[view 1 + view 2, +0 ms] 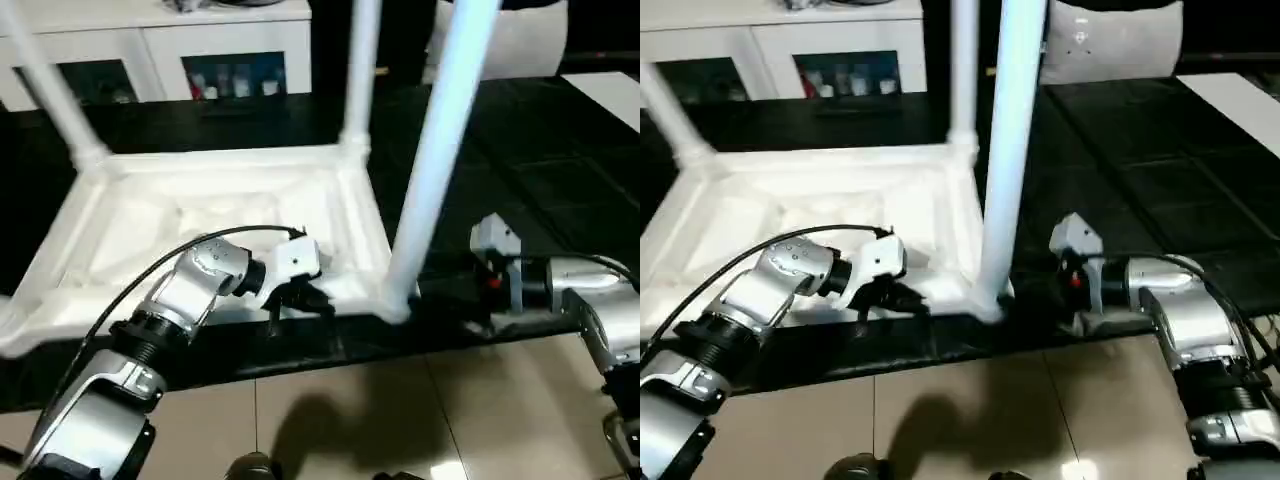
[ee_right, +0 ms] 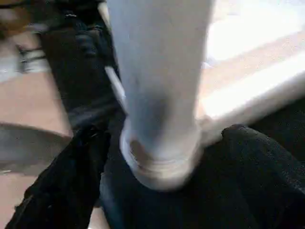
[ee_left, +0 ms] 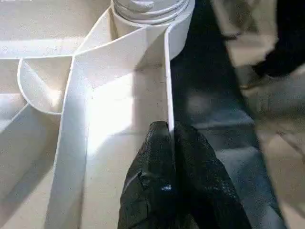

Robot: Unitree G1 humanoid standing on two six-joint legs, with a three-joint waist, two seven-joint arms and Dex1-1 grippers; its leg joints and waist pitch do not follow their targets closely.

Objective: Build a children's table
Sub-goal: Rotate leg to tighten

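The children's table (image 1: 220,225) lies inverted on the black tabletop (image 1: 560,160). My left pincer (image 3: 170,143) pinches its rim; my right pincer (image 2: 147,157) straddles the near leg (image 1: 1005,170), spread. Light, stiff, slippery plastic, I judge; grip low.

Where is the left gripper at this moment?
The left gripper is at the near rim of the upturned table top, fingers pinching the rim wall, left of the near-right leg.

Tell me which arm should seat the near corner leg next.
Right, probably. The right gripper is open with its fingers either side of the near leg at its socket, while the left gripper pinches the tabletop's rim.
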